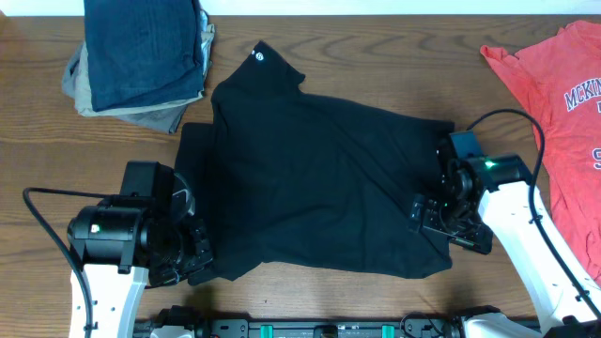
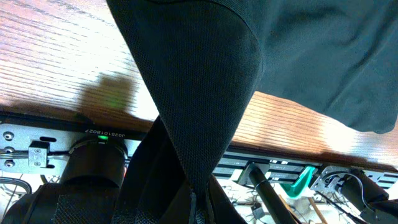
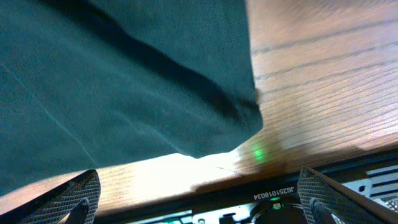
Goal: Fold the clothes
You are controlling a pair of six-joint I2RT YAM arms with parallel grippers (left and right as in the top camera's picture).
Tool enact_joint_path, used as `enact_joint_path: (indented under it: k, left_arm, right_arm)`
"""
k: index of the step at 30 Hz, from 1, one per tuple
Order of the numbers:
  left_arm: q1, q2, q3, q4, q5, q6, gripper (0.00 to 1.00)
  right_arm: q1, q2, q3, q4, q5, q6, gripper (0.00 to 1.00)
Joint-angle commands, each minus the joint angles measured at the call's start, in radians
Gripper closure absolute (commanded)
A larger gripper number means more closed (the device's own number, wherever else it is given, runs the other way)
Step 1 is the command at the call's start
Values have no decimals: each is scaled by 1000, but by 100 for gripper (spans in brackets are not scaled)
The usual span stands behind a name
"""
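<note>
Black T-shirt (image 1: 319, 178), soft matte knit, on woodgrain table (image 1: 376, 47)

Overhead light falls even and soft. In both wrist views the worktop (image 3: 323, 87) glares white just below the black T-shirt (image 3: 112, 74) (folds nearly lost), and the nearest cloth is blurred.

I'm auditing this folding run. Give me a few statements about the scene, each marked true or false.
1. The black shirt lies in the middle of the table. True.
2. The red shirt lies at the left edge. False: it lies at the right edge.
3. The right tool is open. True.
4. The left tool is empty. False: it is shut on the black shirt.
5. A folded stack sits far left. True.
</note>
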Motion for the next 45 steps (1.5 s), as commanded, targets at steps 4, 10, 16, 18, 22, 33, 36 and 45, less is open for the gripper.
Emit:
enact_joint_path:
  k: [4, 10, 16, 18, 22, 33, 36, 45]
  left_arm:
    - [2, -7, 20, 2, -10, 13, 94]
    - [2, -7, 20, 7, -10, 25, 94]
    - [2, -7, 20, 22, -10, 25, 94]
    - [2, -7, 20, 28, -10, 25, 94]
    - [2, -7, 20, 44, -10, 25, 94]
    - [2, -6, -2, 111, -10, 25, 93]
    - [2, -6, -7, 119, -10, 25, 93]
    - [2, -6, -10, 132, -10, 25, 92]
  right_arm:
    - [14, -1, -77, 74, -81, -25, 1]
    - [6, 0, -126, 220, -82, -25, 1]
    - [-50, 12, -124, 501, -80, -56, 26]
    - [-82, 32, -119, 577, -80, -67, 33]
    - [-161, 116, -71, 671, -88, -107, 34]
    - [-235, 478, 281, 657, -13, -253, 25]
    - [-235, 563, 342, 659, -6, -269, 25]
    - [-235, 707, 377, 766, -3, -269, 37]
